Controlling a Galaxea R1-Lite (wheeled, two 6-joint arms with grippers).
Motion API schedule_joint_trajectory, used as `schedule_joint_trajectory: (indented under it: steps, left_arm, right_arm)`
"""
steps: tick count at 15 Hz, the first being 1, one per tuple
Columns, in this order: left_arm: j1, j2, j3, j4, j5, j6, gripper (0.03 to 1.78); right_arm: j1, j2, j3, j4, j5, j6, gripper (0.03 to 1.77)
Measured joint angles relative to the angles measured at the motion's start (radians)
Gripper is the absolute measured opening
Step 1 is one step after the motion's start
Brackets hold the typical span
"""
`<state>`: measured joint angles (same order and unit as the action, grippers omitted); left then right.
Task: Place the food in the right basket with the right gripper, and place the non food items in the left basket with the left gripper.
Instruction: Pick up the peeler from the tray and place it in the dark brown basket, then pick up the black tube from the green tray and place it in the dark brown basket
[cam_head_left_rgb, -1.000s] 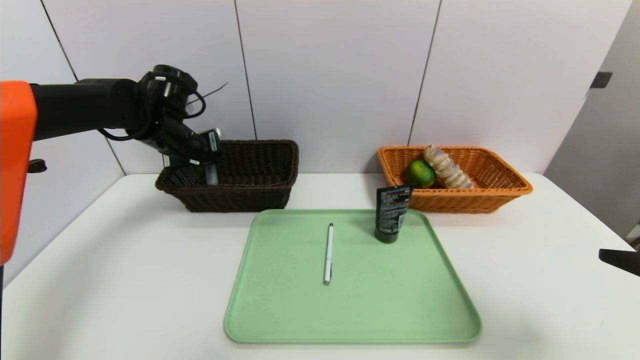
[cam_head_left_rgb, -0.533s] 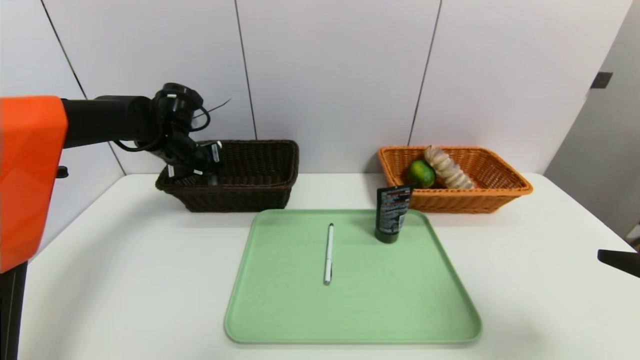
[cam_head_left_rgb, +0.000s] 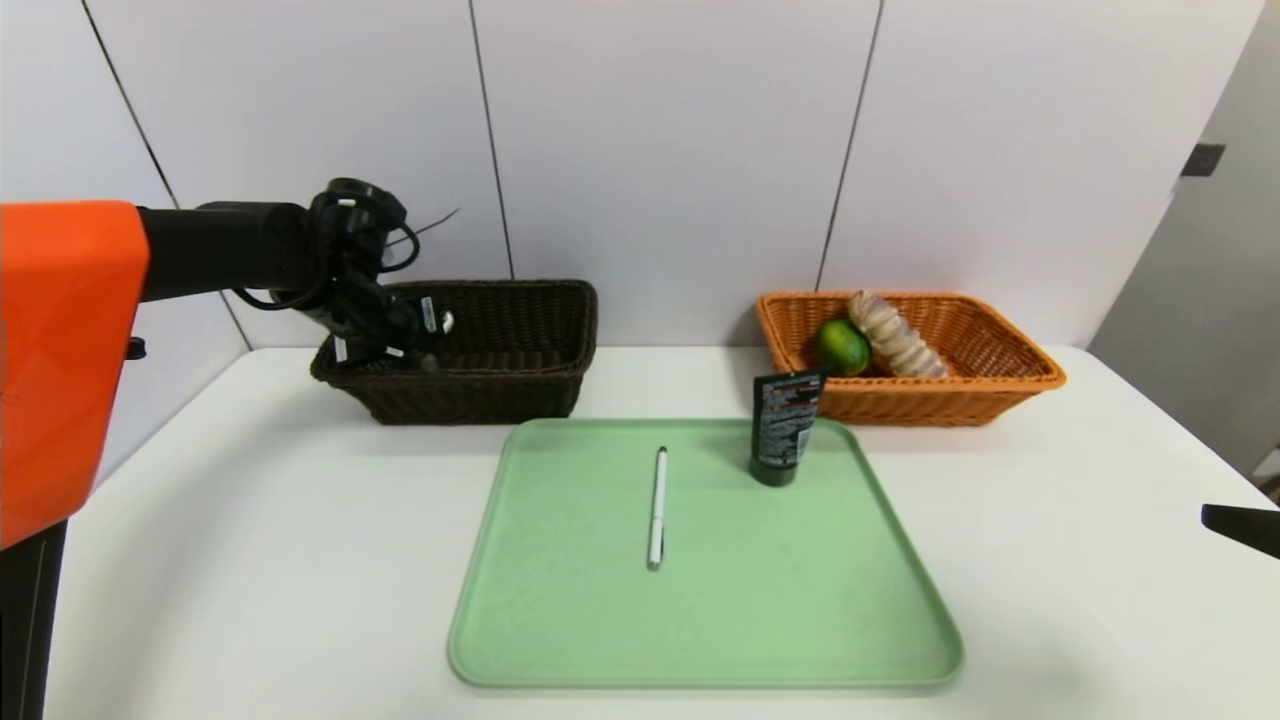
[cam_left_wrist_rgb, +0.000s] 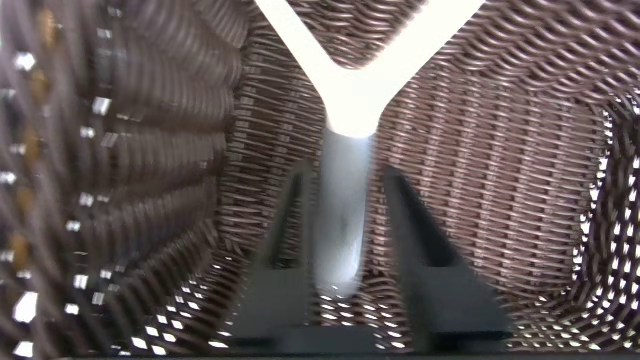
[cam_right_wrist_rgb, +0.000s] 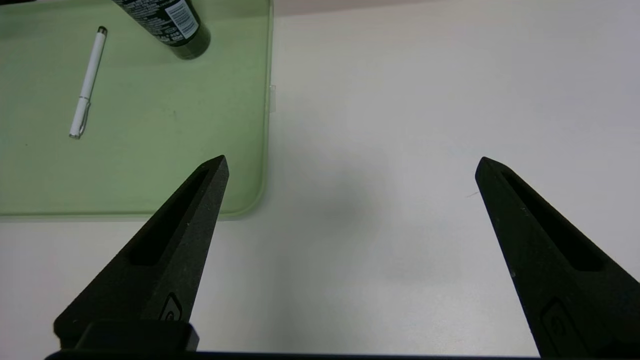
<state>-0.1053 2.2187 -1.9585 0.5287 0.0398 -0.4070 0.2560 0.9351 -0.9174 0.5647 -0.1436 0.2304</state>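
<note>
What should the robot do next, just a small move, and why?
Probably lift the left gripper straight out of the dark brown basket: its fingers stand apart on both sides of the peeler's handle, and the pen and black tube remain on the tray.

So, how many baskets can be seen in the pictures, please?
2. The dark brown basket stands behind the tray, toward the robot's left. The orange basket stands behind the tray too, toward its right. No other shows in these views.
</note>
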Motion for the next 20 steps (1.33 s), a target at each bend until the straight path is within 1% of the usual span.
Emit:
schedule_joint_trajectory:
  steps: [2,6,8,10,11,12,13,14,15,16,17,18,19,20]
  left_arm:
    - [0.001,0.0,0.0,0.0,0.006,0.0,0.86]
    - [-0.009,-0.033,0.001,0.004,0.016,0.0,1.2]
    - [-0.054,-0.107,0.002,0.013,0.016,0.0,1.32]
    - [-0.139,-0.203,0.015,0.018,-0.001,0.004,1.4]
    - [-0.181,-0.258,0.039,0.017,-0.036,0.017,1.44]
    - [-0.207,-0.311,0.076,0.015,-0.092,0.037,1.47]
    - [-0.225,-0.359,0.117,0.003,-0.176,0.062,1.5]
    - [-0.241,-0.401,0.165,-0.032,-0.274,0.082,1.52]
    - [-0.256,-0.437,0.221,-0.099,-0.368,0.093,1.54]
    - [-0.269,-0.465,0.282,-0.185,-0.436,0.1,1.56]
    - [-0.28,-0.484,0.35,-0.283,-0.469,0.106,1.58]
    - [-0.291,-0.497,0.427,-0.391,-0.482,0.112,1.6]
    - [-0.303,-0.506,0.51,-0.506,-0.486,0.124,1.61]
    - [-0.321,-0.511,0.59,-0.627,-0.476,0.152,1.62]
  right_arm:
    - [0.0,-0.001,0.0,0.0,0.0,0.0,1.71]
    - [0.0,-0.01,0.017,0.0,0.0,0.0,1.71]
    - [0.0,-0.017,0.028,-0.001,0.0,0.0,1.71]
    - [0.0,-0.024,0.033,-0.003,0.0,0.0,1.71]
    - [0.0,-0.026,0.033,-0.005,0.0,0.0,1.71]
    - [0.0,-0.027,0.034,-0.007,0.0,0.001,1.71]
    - [0.0,-0.029,0.035,-0.012,0.0,0.002,1.71]
    - [0.0,-0.03,0.037,-0.013,0.002,0.002,1.71]
    - [0.0,-0.031,0.04,-0.014,0.002,0.002,1.71]
    - [0.0,-0.032,0.043,-0.014,0.002,0.002,1.71]
    - [0.0,-0.032,0.043,-0.014,0.004,0.002,1.71]
    - [0.0,-0.032,0.043,-0.014,0.007,0.003,1.71]
    - [0.0,-0.032,0.044,-0.014,0.007,0.003,1.71]
    - [0.0,-0.031,0.044,-0.014,0.007,0.003,1.71]
